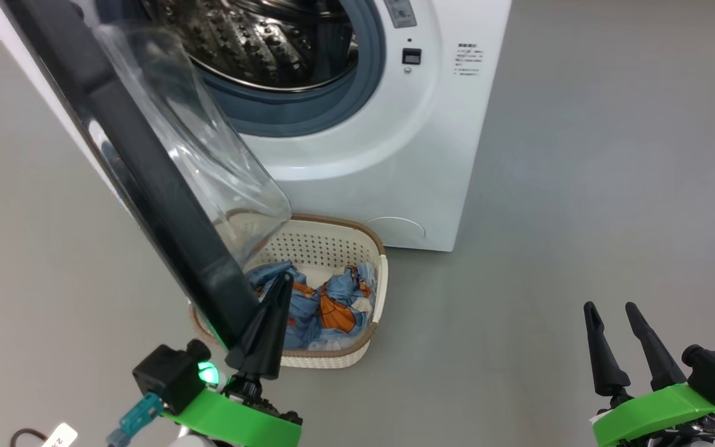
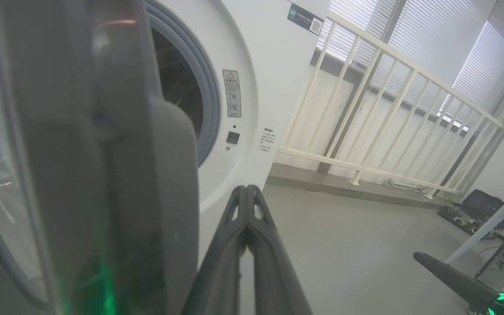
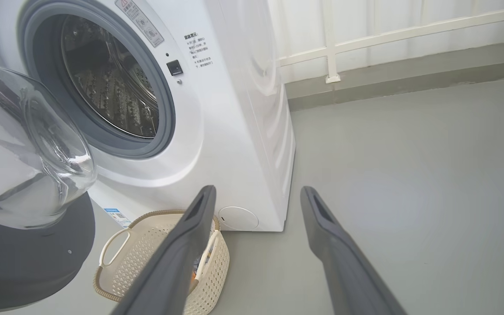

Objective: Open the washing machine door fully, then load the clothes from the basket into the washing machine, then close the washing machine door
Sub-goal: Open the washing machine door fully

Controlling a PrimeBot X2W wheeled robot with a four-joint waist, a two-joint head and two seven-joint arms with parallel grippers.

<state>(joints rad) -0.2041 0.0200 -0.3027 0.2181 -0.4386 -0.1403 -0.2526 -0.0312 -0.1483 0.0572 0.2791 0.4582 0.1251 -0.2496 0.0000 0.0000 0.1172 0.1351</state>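
The washing machine (image 1: 357,155) stands with its steel drum (image 3: 107,83) exposed. Its door (image 1: 146,167) is swung out toward me, black rim edge-on and the clear glass bulge (image 3: 29,144) facing the machine. Below the door, the cream basket (image 1: 339,245) sits on the floor against the machine's front, and the blue and orange clothes (image 1: 326,304) lie inside it. My left gripper (image 1: 283,279) is shut and empty, its fingers lying close along the door rim (image 2: 103,175) on the side that faces the machine, above the basket. My right gripper (image 1: 611,307) hangs open and empty over bare floor, well to the right.
Grey floor (image 1: 581,186) stretches to the right of the machine. A white railing (image 2: 379,100) and window blinds stand behind it. Dark cases and gear (image 2: 479,210) lie by the far wall. A cable with a white tag (image 1: 53,437) is at my lower left.
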